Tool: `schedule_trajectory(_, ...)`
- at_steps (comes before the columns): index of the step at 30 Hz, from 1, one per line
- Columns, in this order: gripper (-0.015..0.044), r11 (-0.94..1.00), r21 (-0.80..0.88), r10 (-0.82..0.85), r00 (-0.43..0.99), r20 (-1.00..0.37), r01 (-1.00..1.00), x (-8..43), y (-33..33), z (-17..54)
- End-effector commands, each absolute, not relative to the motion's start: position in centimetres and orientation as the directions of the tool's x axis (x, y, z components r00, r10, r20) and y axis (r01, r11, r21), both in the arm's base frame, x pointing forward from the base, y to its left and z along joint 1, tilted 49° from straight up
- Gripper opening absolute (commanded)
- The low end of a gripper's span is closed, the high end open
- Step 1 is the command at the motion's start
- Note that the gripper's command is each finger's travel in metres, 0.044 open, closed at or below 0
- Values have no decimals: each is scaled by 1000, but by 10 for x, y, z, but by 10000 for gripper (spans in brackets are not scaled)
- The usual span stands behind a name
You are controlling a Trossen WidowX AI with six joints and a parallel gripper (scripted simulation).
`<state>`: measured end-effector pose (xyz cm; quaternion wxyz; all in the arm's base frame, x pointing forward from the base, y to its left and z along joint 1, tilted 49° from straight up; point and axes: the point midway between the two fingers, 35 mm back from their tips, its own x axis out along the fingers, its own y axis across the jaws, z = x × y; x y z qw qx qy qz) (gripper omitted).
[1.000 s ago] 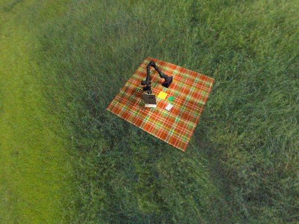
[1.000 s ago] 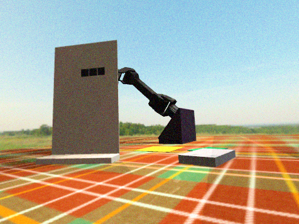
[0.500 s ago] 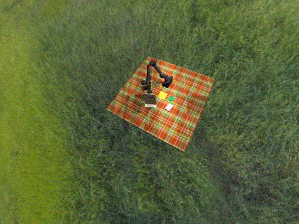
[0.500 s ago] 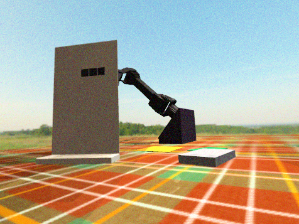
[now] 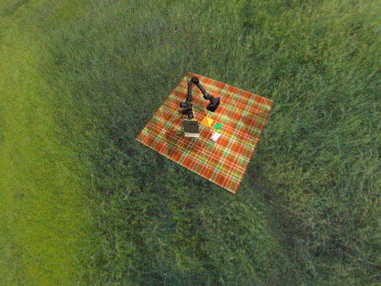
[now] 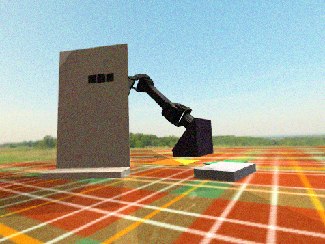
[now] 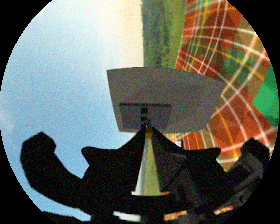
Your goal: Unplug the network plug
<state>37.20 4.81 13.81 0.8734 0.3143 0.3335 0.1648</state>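
In the top view, the gripper (image 5: 190,114) is near the upright panel (image 5: 190,126) (image 6: 93,109) (image 7: 162,87), whose top edge is just below it in the picture. To the gripper's right and slightly below in the picture lies a yellow-and-orange square (image 5: 206,121) (image 6: 175,162), with a green patch (image 5: 218,126) (image 6: 225,162) beyond it. A white-topped block (image 5: 215,137) (image 6: 224,171) is farther down and to the right of the gripper. The arm's dark base (image 5: 214,103) (image 6: 202,138) is up and to its right, on the plaid mat (image 5: 244,116) (image 6: 239,201) (image 7: 215,30).

In the exterior view, the gripper's fingertips are hidden behind the panel. Three dark openings (image 6: 101,78) show in the panel, to the left of the visible end of the arm (image 6: 160,96). The square, the green patch and the block all lie lower than the gripper and to its right.

In the wrist view, the gripper (image 7: 148,130) is closed on something small, evidently the plug (image 7: 148,133), at its fingertips and mostly hidden. The panel stands ahead of the tips, with dark openings visible just beyond them. Whether the plug is still seated in a socket cannot be told. The mat spreads to the right of the gripper.
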Motion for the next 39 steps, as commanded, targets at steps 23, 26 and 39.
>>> schedule_trajectory(23,0,748,658,501,722,-477,-84,357,42,144)
schedule_trajectory(26,0,748,658,501,722,-477,-84,356,42,145)
schedule_trajectory(39,0,748,658,500,721,-479,-81,343,67,174)
